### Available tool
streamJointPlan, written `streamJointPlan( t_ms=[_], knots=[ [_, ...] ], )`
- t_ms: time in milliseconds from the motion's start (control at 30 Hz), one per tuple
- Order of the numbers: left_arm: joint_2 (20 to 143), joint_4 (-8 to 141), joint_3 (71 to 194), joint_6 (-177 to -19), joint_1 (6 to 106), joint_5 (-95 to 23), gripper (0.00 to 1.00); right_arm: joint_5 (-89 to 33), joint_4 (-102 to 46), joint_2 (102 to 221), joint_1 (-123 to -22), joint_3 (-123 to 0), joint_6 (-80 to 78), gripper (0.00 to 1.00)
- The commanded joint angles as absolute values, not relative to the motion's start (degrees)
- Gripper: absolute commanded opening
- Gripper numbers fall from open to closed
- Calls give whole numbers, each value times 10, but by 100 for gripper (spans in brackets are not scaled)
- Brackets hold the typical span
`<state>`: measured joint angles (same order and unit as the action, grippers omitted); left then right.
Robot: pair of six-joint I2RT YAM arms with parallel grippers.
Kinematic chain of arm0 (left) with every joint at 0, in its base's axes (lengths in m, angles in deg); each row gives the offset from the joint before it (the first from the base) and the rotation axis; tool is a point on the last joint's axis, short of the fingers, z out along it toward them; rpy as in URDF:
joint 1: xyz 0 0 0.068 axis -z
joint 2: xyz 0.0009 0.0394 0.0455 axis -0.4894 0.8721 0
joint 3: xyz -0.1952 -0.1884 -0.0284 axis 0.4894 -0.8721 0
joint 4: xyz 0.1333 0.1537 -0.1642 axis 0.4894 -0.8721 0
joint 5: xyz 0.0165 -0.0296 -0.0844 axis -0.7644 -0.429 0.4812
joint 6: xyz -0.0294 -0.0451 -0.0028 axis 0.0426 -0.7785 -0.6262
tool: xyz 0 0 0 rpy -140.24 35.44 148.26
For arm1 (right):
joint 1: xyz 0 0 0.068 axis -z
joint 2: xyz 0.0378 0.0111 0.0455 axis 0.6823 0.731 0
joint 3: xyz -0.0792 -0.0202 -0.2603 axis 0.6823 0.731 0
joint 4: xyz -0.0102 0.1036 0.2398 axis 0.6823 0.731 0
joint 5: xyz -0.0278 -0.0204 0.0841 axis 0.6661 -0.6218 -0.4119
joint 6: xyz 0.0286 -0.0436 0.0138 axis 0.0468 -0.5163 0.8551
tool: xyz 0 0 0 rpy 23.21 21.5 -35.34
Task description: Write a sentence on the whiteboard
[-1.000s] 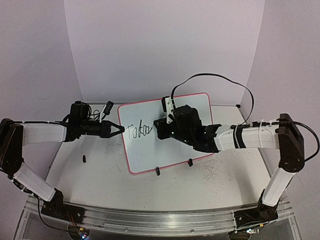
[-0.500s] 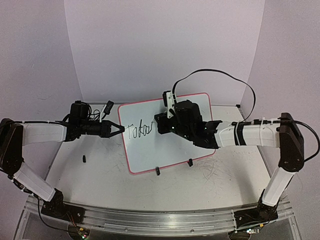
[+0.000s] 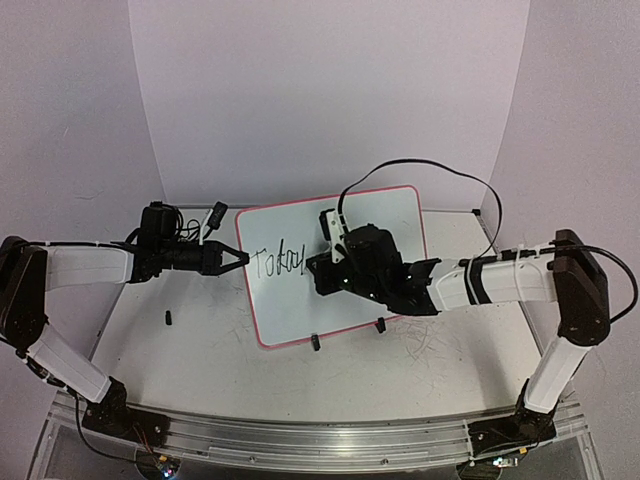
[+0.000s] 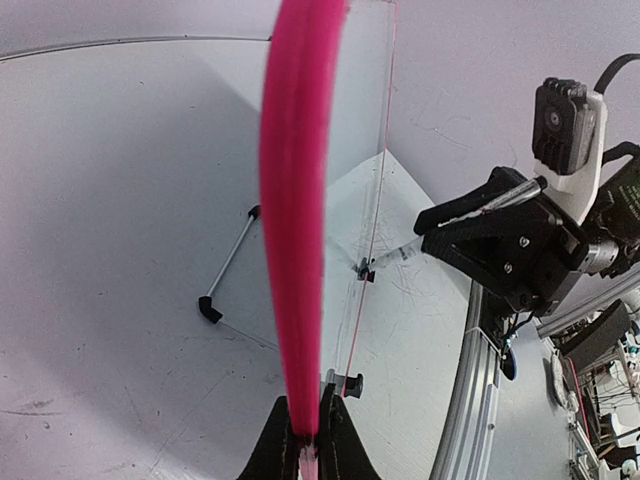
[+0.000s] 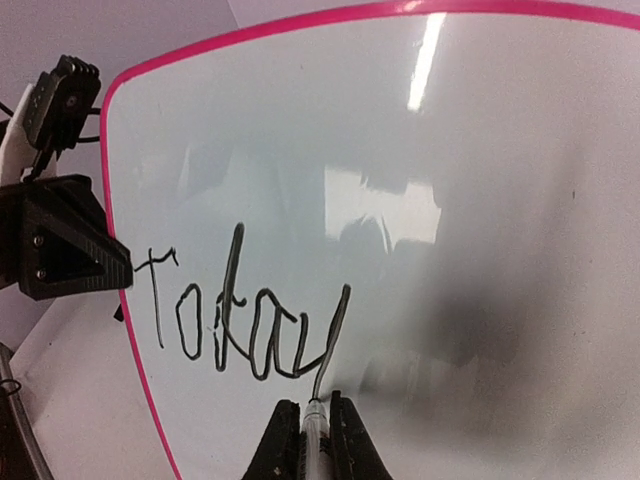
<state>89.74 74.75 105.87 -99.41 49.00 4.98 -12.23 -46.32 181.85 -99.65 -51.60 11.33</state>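
Note:
The whiteboard [image 3: 300, 300] stands tilted on the table, white with a pink rim and two black clip feet. My left gripper [image 3: 240, 258] is shut on its left rim; in the left wrist view the pink rim [image 4: 295, 250] runs up from between my left gripper's [image 4: 306, 440] fingers. My right gripper [image 3: 312, 268] is shut on a marker [image 5: 315, 420], its tip on the board. The sentence [image 5: 240, 320] reads "Today", black script; it also shows in the top view [image 3: 278, 262]. The marker tip sits at the bottom of the "y" stroke.
A small black piece [image 3: 169, 319] lies on the table left of the board. Faint grey scribble marks [image 3: 430, 345] are on the table near the right foot. A black cable [image 3: 430, 165] loops above the right arm. The backdrop wall stands close behind the board.
My right gripper moved down and slightly left with the marker. The writing grew from "Toda" to "Today". The left arm has not moved.

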Motion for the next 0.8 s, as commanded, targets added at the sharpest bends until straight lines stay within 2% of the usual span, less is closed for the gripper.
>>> streamJointPlan(
  t_ms=[0, 233, 367, 467, 633, 767],
  knots=[
    [904, 731, 1076, -972, 488, 10, 0, -115, -436, 1813, -1003, -501, 120, 0],
    [904, 731, 1076, -972, 487, 8, 0, -129, -448, 1850, -1013, -566, 121, 0],
    [909, 731, 1074, -972, 488, 6, 0, -152, -459, 1826, -1012, -587, 111, 0],
    [911, 731, 1075, -970, 487, 3, 0, -182, -464, 1771, -1009, -558, 92, 0],
    [906, 728, 1070, -966, 487, -2, 0, -187, -477, 1610, -960, -420, 38, 0],
    [901, 728, 1069, -961, 487, -7, 0, -171, -454, 1577, -954, -390, -3, 0]
  ],
)
